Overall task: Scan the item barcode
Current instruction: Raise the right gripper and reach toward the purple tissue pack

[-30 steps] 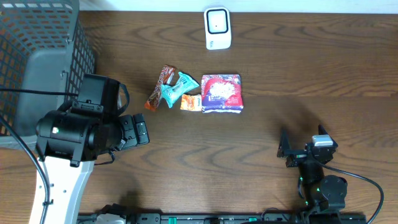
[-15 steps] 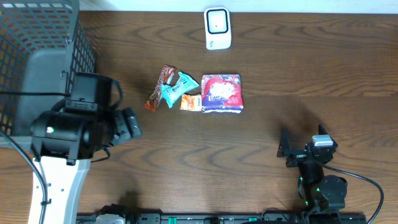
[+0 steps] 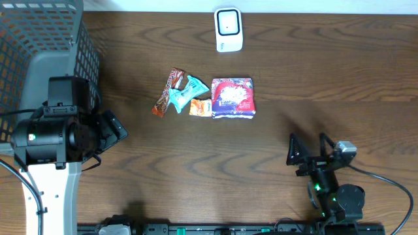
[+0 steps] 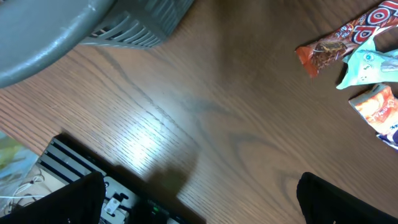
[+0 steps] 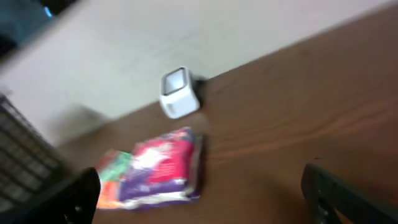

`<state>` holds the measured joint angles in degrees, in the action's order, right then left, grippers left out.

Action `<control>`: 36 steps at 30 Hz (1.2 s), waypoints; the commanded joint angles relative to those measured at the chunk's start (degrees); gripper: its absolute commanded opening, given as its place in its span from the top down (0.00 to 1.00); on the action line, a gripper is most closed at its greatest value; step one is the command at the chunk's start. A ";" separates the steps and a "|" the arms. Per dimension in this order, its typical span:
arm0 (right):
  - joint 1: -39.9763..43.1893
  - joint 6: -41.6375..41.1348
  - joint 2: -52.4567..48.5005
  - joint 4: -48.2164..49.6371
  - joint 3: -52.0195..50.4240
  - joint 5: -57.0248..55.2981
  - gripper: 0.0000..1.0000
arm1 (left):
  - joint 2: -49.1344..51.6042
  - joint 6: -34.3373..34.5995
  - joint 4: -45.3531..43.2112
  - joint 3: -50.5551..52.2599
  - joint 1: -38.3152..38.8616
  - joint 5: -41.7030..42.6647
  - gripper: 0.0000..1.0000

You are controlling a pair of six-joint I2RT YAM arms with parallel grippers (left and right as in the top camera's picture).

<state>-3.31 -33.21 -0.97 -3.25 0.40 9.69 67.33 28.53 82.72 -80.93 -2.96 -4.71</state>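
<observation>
Packet point(image 3: 232, 98) — glossy, square, crinkled, scanner point(image 3: 228, 29) — white, boxy

- Overhead view: light is even and diffuse, from above. Focus is sharp across the frame, and the snack pack point(image 3: 232, 98) shows clear colours.
- Overhead view: a faint, soft-edged shadow lies on the table point(image 3: 274, 163) to the right of the snack pack.
- Left wrist view: a pale glare patch sits on the wood well left of the snack pack, with a dark shadow blot below it. The wood grain is sharp.
- Right wrist view: the whole frame is blurred and dimmer. The snack pack print is unreadable, and the barcode scanner point(image 5: 179, 93) behind it has soft edges.
</observation>
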 commanded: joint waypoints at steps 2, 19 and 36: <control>-0.48 -20.81 0.22 0.28 -0.07 7.74 0.01 | 0.00 0.72 0.42 0.63 -0.31 -0.90 0.02; -0.48 -28.15 0.22 11.93 -0.02 17.59 0.01 | 0.00 0.72 0.42 0.63 -0.31 -0.90 0.02; -0.48 -9.66 -7.06 6.56 12.87 17.51 0.01 | 0.00 0.72 0.42 0.63 -0.31 -0.90 0.02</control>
<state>-3.31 -49.15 -4.80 4.80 9.67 26.81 67.33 28.56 82.78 -80.86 -2.96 -4.71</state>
